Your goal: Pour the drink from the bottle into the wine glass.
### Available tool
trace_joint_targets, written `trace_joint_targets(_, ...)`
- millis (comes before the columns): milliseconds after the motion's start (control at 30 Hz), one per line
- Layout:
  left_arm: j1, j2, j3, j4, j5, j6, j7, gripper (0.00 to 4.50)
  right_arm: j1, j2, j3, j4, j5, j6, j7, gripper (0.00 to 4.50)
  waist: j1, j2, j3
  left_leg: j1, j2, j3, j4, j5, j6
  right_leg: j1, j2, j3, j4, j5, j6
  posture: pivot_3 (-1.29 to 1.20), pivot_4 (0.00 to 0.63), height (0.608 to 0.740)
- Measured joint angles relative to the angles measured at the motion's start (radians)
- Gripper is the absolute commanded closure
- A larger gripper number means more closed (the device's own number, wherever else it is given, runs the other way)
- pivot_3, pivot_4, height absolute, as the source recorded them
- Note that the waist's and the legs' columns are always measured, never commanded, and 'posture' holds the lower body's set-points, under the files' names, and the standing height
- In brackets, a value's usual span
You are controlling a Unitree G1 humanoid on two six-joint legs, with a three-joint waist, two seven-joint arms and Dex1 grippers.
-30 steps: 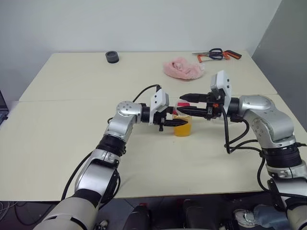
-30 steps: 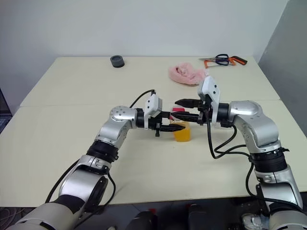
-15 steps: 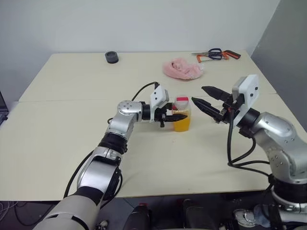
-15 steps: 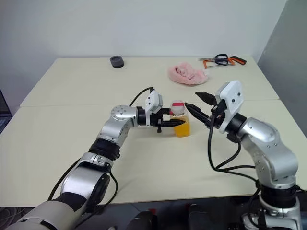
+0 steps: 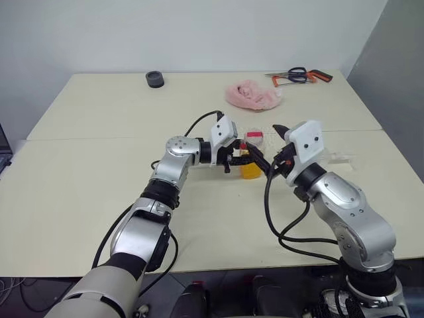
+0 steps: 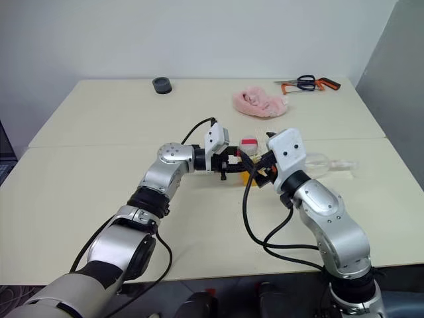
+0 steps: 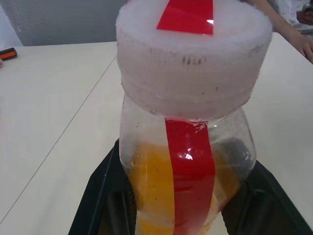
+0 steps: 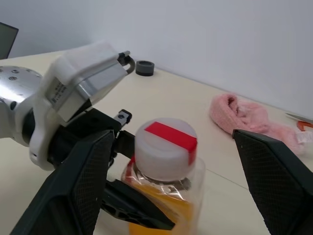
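Basically nothing poured yet: bottle [image 5: 252, 158] capped, pinched by left gripper [image 5: 244, 158], right gripper [image 8: 168, 196] gaping around it, wine glass [image 6: 324, 163] lying just beside.

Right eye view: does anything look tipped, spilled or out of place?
The wine glass lies on its side on the table, beyond the right arm. That is odd for a pour, because it cannot take liquid that way. The bottle stands upright and capped, and no spill is visible.
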Motion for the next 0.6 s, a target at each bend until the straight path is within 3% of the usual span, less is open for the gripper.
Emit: trace_joint_targets(600, 0.000, 0.000, 0.000, 0.000, -0.001, 0.001, -0.011, 2.76, -0.033, 0.109, 0.042, 0.152, -0.094, -0.090, -0.051, 0.37, -0.002, 0.000, 0.000, 0.000, 0.000, 0.000, 0.000, 0.000, 0.000, 0.000, 0.000, 0.000, 0.000, 0.000, 0.000, 0.00, 0.150, 0.740)
